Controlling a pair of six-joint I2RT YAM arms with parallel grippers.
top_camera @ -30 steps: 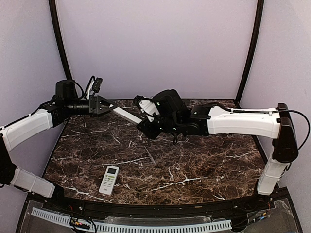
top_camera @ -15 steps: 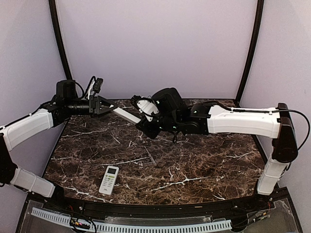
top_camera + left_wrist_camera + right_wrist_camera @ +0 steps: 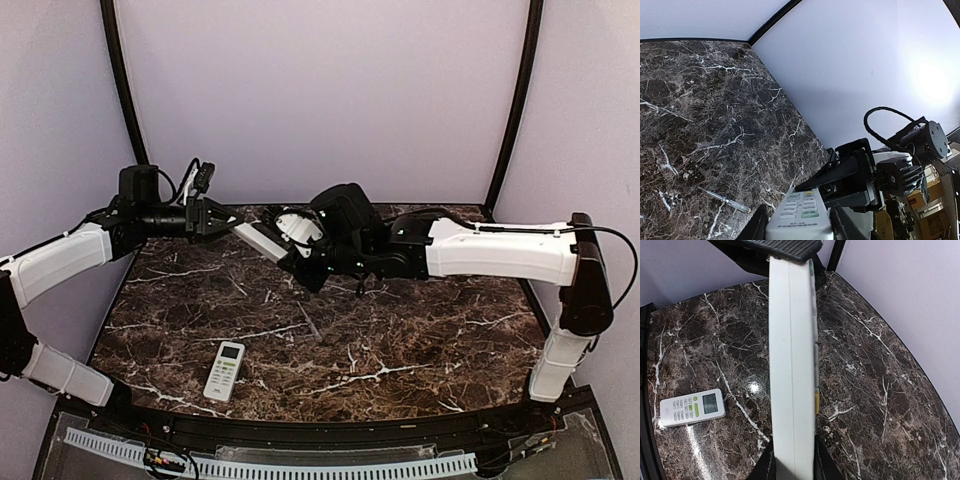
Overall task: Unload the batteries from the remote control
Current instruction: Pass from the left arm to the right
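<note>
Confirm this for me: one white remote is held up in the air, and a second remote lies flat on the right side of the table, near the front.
One thing is wrong: the second remote lies on the left side of the table, not the right. The top external view shows this. The rest stands: one white remote is held up in the air, and the second lies flat near the front.

Same kit on both: glossy white shells on the long links of the left arm [image 3: 55, 265] and right arm [image 3: 500, 250], black joints between. The left gripper [image 3: 226, 224] is matt black and wedge-shaped, a thin black cable [image 3: 183, 178] looping above its wrist at upper left. Lower right in the left wrist view, there's a round black disc [image 3: 934, 142] dotted with screw holes beside a curled black lead [image 3: 880, 117].
</note>
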